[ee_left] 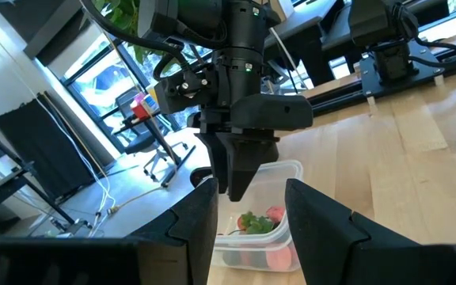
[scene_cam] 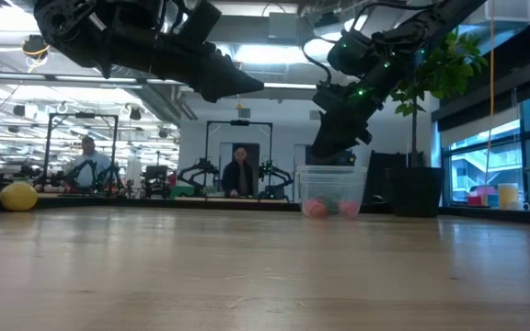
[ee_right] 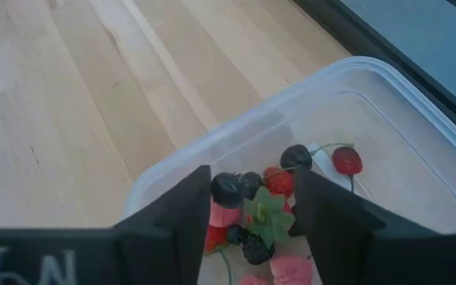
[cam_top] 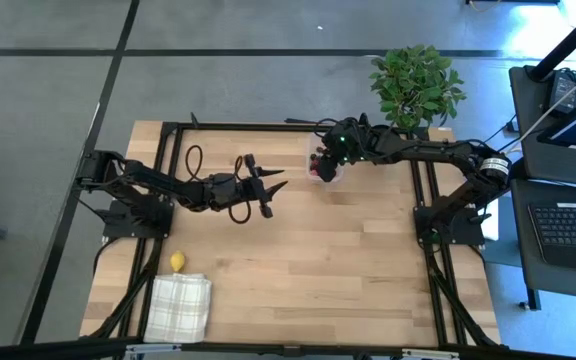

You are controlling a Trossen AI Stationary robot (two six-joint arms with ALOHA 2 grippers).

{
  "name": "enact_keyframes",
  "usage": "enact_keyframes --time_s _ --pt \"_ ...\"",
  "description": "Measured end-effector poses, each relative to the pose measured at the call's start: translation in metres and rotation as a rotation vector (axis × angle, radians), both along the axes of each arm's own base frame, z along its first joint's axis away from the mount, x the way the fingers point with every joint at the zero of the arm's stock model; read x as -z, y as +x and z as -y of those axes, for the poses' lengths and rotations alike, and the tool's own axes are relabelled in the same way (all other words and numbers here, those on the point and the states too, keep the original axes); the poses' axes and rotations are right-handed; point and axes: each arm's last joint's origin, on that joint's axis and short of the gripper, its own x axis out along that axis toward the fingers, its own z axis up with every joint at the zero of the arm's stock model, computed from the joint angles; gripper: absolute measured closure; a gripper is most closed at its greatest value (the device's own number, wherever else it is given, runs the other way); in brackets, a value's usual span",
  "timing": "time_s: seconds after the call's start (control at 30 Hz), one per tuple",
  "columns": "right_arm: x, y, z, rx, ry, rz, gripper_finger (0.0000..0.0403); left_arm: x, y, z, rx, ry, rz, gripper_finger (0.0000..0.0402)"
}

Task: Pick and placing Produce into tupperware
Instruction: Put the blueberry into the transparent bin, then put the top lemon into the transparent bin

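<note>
- The tupperware (ee_right: 347, 134) sits at the far side of the worktop (cam_top: 348, 260), near the potted plant (cam_top: 416, 82). It already holds red strawberry-like pieces and dark berries (ee_right: 256, 210).
- My right gripper (ee_right: 248, 214) hangs directly over the open box. Its fingers stand apart with nothing clamped between them, though a dark berry (ee_right: 226, 190) shows in the gap; I cannot tell whether it is falling or lying in the box.
- I judge this to be the drop step of one placing.
- The lemon (cam_top: 177, 262) lies well apart from the box, at the near left by the checked cloth (cam_top: 180, 306). The next move calls for lifting the right arm clear, then fetching it.
- My left gripper (cam_top: 268, 196) hovers mid-worktop, pointed toward the box, fingers apart and empty.
- Hard to make out: the exact count of pieces in the box, and whether loose produce lies elsewhere.
</note>
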Motion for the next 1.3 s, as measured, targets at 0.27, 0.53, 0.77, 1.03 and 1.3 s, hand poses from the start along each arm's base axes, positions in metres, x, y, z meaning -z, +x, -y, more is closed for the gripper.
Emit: enact_keyframes --time_s 0.27,0.53,0.77,1.03,1.3 --pt "0.0 0.0 0.0 0.0 0.0 0.0 0.0204 0.001 0.0 0.0 0.0 0.0 -0.009 0.0259" --pt "0.0 0.0 0.0 0.0 0.0 0.0 0.0204 0.004 0.0 0.0 0.0 -0.003 -0.042 0.0259" --pt "0.0 0.0 0.0 0.0 0.0 0.0 0.0204 0.004 0.0 0.0 0.0 -0.001 -0.042 0.0259" --pt "-0.001 0.004 -0.007 -0.01 0.01 0.019 0.0204 0.008 -0.007 -0.003 -0.137 0.015 -0.147 0.0259" --pt "-0.001 0.007 -0.013 -0.048 -0.003 0.01 0.0204 0.001 -0.027 -0.005 -0.272 -0.226 -0.321 0.0259"
